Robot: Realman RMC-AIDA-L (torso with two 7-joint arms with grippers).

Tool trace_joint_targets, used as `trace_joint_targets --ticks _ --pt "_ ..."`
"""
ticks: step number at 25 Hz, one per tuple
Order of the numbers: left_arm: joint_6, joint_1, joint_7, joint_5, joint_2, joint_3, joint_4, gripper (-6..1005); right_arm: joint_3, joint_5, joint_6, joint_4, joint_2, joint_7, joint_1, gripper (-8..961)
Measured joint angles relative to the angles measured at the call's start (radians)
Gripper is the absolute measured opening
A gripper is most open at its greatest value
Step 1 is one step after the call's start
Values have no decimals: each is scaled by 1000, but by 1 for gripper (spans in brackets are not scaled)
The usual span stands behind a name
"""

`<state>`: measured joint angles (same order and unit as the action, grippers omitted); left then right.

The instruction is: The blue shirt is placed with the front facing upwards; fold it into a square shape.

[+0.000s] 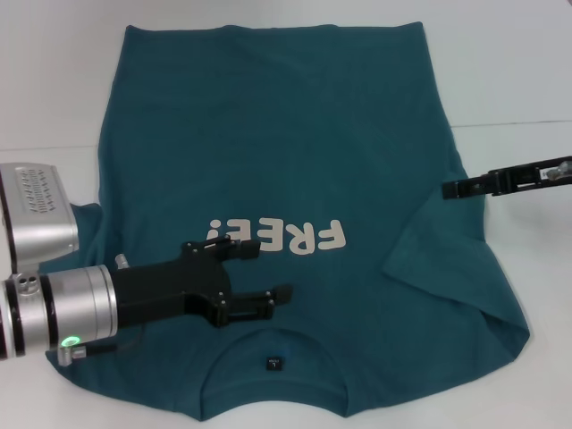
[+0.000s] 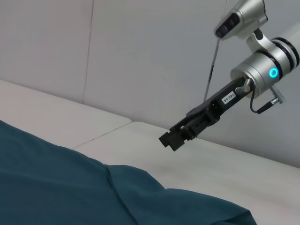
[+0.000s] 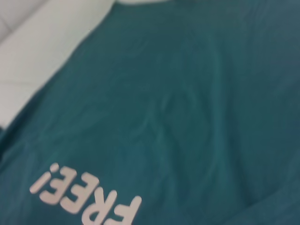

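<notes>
Still early: dark teal-blue cotton T-shirt [image 1: 295, 161] flat, unfolded. Left gripper [image 1: 268, 273] hovering mid-chest, jaws apart; right gripper [image 1: 454, 189] beside sleeve, jaws apart. Next, probably grasping sleeve edges.

One blue shirt [image 1: 268, 161] lies spread on one white bench [image 1: 518, 71], its collar at the near edge and its hem at the far edge; it bears one line of cream lettering [image 1: 277, 237] across the chest, one small dark neck label [image 1: 273, 363] inside the collar, and two short sleeves, one on the left [image 1: 85, 232] and one on the right [image 1: 465, 286]. Two pincers are in view: the left pincer [image 1: 268, 273] above the shirt's near left part with its two fingers spread apart, and the right pincer [image 1: 451, 189] at the shirt's right edge.
</notes>
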<state>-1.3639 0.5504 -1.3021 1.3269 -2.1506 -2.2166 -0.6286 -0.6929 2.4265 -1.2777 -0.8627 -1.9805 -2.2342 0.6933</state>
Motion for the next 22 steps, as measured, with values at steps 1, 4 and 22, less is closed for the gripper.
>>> trace_joint_targets --ticks 1,4,22 --pt "0 0 0 0 -1 0 0 846 -3 8 0 -1 -2 -4 10 920" --pt "5 -6 0 0 -3 -8 0 847 -4 -4 11 -4 -10 7 25 919" --pt "51 -11 -56 30 -12 -202 42 846 19 -368 87 85 -96 659 -101 919"
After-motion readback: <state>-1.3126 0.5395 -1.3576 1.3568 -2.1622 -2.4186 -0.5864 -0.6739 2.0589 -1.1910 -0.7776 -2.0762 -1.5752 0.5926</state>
